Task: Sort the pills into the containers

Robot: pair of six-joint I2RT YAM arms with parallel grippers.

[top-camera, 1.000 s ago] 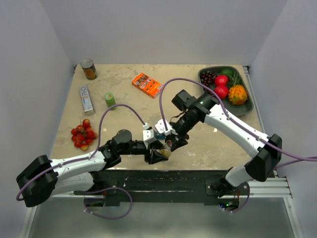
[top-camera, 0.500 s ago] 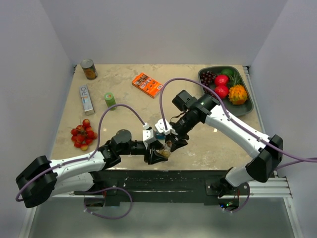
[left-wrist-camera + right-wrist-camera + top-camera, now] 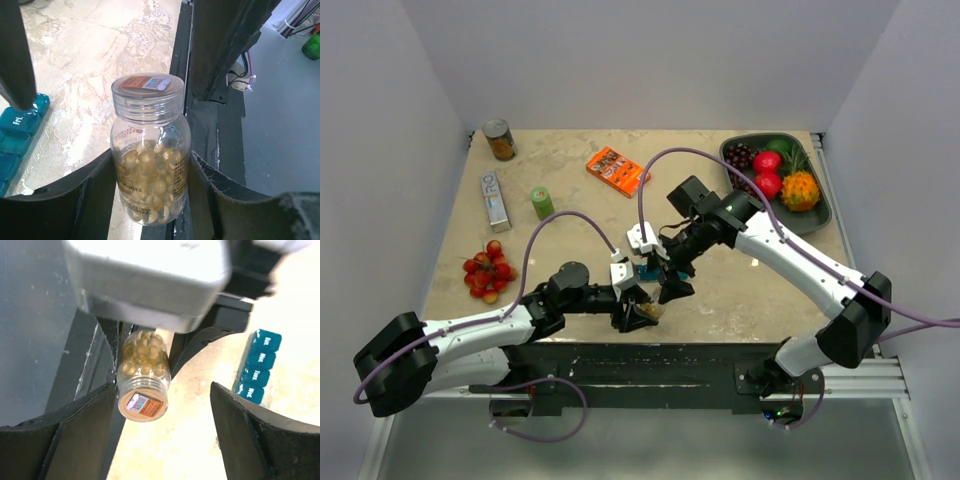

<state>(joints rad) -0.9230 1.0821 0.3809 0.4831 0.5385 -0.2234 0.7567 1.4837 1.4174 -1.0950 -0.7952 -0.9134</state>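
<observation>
Left wrist view: left tool (image 3: 150, 202) clamps the bottle (image 3: 150, 170); organizer (image 3: 20, 125) lies at nine o'clock on the desk (image 3: 100, 50). Right tool (image 3: 161, 440) gapes wide; gripping the lid (image 3: 147, 92) askew could twist the bottle loose.

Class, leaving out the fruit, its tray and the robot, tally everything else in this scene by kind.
Pill bottle: 1
Pill organizer: 1
Tin can: 1
Boxes: 2, orange box and silver box
Green cylinder: 1
Total: 6
</observation>
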